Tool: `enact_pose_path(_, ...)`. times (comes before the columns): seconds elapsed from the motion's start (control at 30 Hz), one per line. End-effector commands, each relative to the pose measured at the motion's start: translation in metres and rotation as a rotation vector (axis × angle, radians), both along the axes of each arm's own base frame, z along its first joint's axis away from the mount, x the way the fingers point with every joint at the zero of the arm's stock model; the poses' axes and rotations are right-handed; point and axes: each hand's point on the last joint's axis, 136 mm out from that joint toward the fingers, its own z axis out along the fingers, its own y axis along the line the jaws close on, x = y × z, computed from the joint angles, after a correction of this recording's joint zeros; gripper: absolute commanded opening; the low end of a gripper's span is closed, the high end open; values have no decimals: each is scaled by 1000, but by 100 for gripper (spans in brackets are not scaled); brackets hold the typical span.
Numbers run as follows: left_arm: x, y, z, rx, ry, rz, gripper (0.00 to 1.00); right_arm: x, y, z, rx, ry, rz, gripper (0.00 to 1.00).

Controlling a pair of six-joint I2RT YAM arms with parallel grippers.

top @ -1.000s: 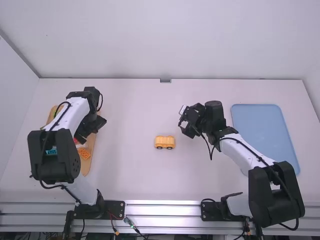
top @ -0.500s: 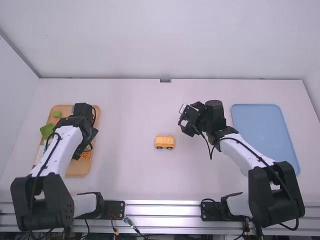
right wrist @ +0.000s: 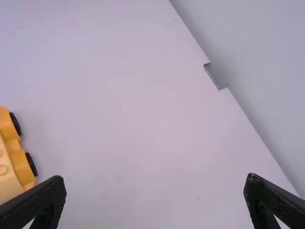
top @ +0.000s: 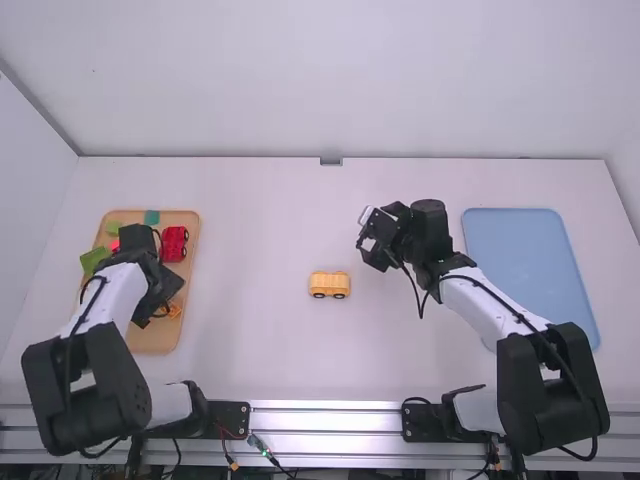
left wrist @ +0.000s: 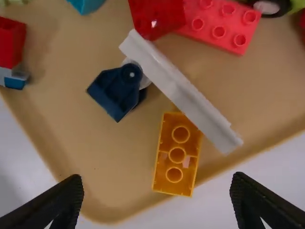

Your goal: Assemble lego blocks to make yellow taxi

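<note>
The yellow wheeled car [top: 329, 285] stands on the table between the arms; in the right wrist view part of this car [right wrist: 14, 164] shows with black wheels. My left gripper [top: 148, 312] is over the wooden tray's near half. In the left wrist view the left gripper [left wrist: 156, 202] is open, facing an orange-yellow brick [left wrist: 176, 155] that lies hollow side up beside a long white piece [left wrist: 183, 93]. My right gripper [top: 368, 245] is beyond and right of the car; in its wrist view the right gripper [right wrist: 155, 198] is open with nothing between its fingers.
The wooden tray [top: 150, 341] at the left also holds a red car [top: 174, 243], green pieces [top: 95, 260], a red brick [left wrist: 217, 24] and a dark blue piece [left wrist: 116, 90]. A blue tray [top: 530, 260] lies at the right.
The left arm has drawn back toward its base and left over the wooden tray, uncovering the red car and green pieces. The right arm and the yellow car have not moved.
</note>
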Motion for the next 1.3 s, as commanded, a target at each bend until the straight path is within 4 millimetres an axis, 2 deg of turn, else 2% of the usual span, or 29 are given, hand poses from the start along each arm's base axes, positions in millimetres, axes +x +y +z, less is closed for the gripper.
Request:
enact_pose_path(0.0, -2, -4, -15, -25, 36, -29, 79, 6, 4, 16, 21, -28, 0, 99)
enact_pose_path(0.03, -1, -4, -20, -28, 43, -24, 75, 6, 4, 16, 22, -28, 0, 99)
enact_pose_path(0.07, 0, -3, -27, -34, 53, -21, 65, 6, 3, 16, 21, -28, -1, 99)
enact_pose_path(0.1, 0, -2, -30, -36, 57, -19, 60, 6, 3, 16, 21, -28, -1, 99)
enact_pose_path(0.17, -3, -3, -41, -47, 87, -17, 55, 6, 4, 16, 22, -29, 0, 99)
enact_pose_path(0.3, -3, -4, -54, -59, 116, -21, 56, 6, 4, 16, 21, -28, 1, 99)
enact_pose_path(0.53, -2, -7, -58, -77, 117, -26, 59, 6, 4, 17, 23, -32, 0, 99)
enact_pose_path(0.6, 0, -14, -62, -110, 105, -65, 50, 7, 4, 18, 32, -30, -6, 99)
enact_pose_path(0.8, -1, -16, -68, -115, 89, -78, 49, 10, 5, 22, 63, -29, -28, 99)
enact_pose_path(0.93, -2, -18, -69, -125, 91, -78, 52, 9, 5, 23, 60, -19, -28, 99)
enact_pose_path(1.0, -3, -23, -70, -153, 89, -82, 58, 9, 5, 23, 57, -9, -28, 99)
enact_pose_path(1.07, -3, -23, -70, -151, 95, -82, 58, 9, 5, 24, 57, -4, -29, 99)
enact_pose_path(1.27, -4, -25, -70, -162, 95, -83, 51, 8, 9, 24, 57, -7, -19, 99)
